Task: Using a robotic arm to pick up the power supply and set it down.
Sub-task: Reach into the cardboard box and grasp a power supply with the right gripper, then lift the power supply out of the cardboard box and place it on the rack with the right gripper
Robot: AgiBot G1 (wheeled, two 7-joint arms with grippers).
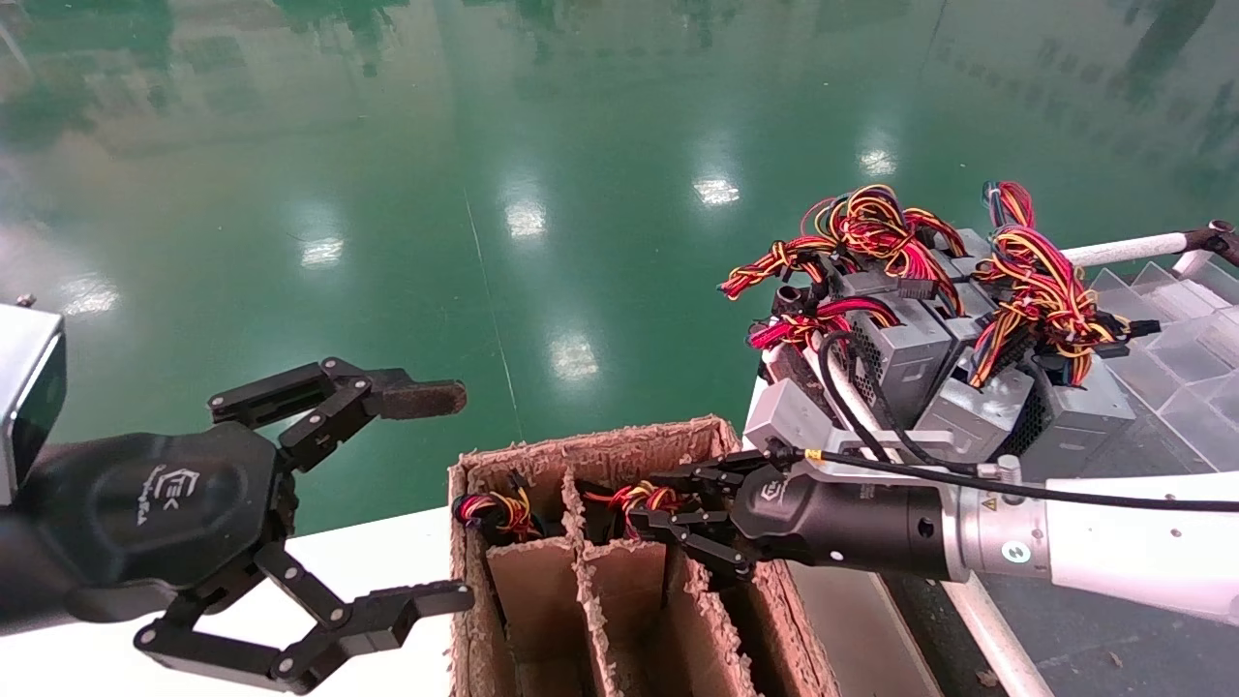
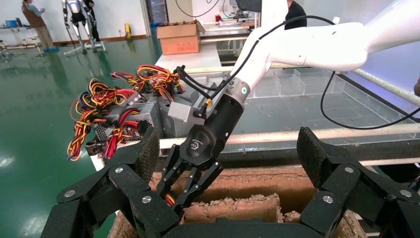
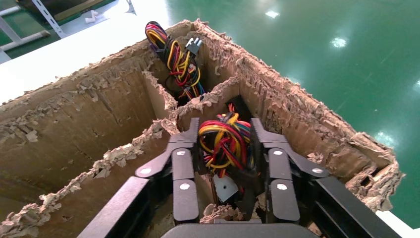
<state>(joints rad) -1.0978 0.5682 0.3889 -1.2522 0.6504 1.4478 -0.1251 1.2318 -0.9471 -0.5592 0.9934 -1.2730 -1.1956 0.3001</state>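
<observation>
**Right gripper down in the carton, jaws either side of a wire bundle**

The right gripper (image 1: 668,503) reaches from the right into a torn cardboard carton (image 1: 465,620) split by cardboard dividers (image 1: 592,620) into slots. Its fingers (image 3: 184,171) stand on both sides of the red, yellow and black wires (image 3: 225,144) of a power supply (image 3: 225,187) sunk in a far slot. The jaws sit close beside the bundle; whether they press the unit cannot be told. Only the wires and a small patch of grey metal show between the fingers, so the body of the supply is mostly hidden by the slot walls.

A second wire bundle (image 1: 496,513) pokes out of the neighbouring slot, nearer the carton's left side. In the right wrist view it lies beyond the divider, apart from the gripper.

To the right of the carton, on a dark surface, a pile of supplies (image 1: 929,358) lies heaped, their wires tangled on top. Clear plastic trays (image 1: 1176,339) stand past the pile.

The left gripper (image 1: 431,494) hangs left of the carton above the white table (image 1: 387,561), jaws spread wide and holding nothing; one fingertip pad (image 1: 416,399) is rusty brown. The floor (image 1: 581,145) is glossy green.
</observation>
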